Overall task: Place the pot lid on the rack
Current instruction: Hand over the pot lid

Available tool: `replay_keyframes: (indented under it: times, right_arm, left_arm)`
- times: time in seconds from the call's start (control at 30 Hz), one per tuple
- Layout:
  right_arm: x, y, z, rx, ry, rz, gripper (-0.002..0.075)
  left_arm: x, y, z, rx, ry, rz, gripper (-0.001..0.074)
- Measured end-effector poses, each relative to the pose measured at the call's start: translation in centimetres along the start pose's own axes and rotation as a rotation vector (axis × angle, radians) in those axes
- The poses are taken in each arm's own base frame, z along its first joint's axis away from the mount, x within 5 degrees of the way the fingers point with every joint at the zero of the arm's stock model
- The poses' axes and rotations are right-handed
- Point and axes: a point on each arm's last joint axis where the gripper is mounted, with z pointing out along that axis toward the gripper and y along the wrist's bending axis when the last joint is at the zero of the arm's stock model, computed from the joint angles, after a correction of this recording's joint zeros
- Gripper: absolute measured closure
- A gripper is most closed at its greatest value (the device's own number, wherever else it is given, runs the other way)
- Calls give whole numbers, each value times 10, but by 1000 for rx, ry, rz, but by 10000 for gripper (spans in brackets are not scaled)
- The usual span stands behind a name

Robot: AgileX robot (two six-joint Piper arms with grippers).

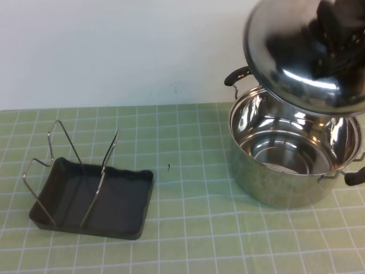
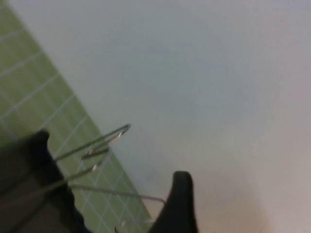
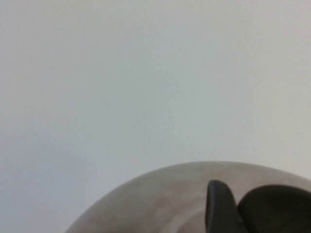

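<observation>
While the right gripper (image 1: 336, 34) is showing only as a dark blur cut off by the frame's edge, its fingers are closing on the black knob (image 3: 274, 208) of the one pot lid (image 1: 296, 63), which is hanging tilted just above the one pot (image 1: 291, 157). One rack (image 1: 94, 197), with two wire loops, is sitting well apart from the pot. The left gripper (image 2: 109, 204) is hovering off to the near side of the rack, fingers shut, gripping nothing.

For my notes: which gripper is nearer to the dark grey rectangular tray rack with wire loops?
Left. The left gripper hangs close beside the rack; the right gripper holds the steel lid above the pot.
</observation>
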Motion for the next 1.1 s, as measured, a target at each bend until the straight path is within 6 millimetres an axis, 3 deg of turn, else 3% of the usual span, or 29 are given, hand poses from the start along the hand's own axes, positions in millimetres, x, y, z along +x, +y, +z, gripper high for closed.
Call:
replay_keyframes:
  times: [0.1,0.2,0.33,0.5,0.67,0.83,1.1]
  right_arm:
    - [-30,22,-11,-122,-110,0,382]
    - [-43,51,-18,-259,-155,31,382]
    - [-44,89,-24,-407,-143,62,382]
    - [-41,121,-30,-517,-123,104,382]
    - [-34,135,-30,-559,-78,170,383]
    - [-25,142,-28,-597,-26,270,383]
    - [-39,170,-21,-736,-32,301,382]
  left_arm:
    - [6,6,0,-75,61,-183,112]
    - [14,4,-1,-63,154,-309,80]
    - [25,-8,-5,48,307,-271,127]
    - [31,-28,-12,233,426,-194,232]
    - [33,-37,-16,343,468,-160,276]
    - [36,-39,-14,364,494,-143,238]
    - [56,-38,2,305,666,-166,194]
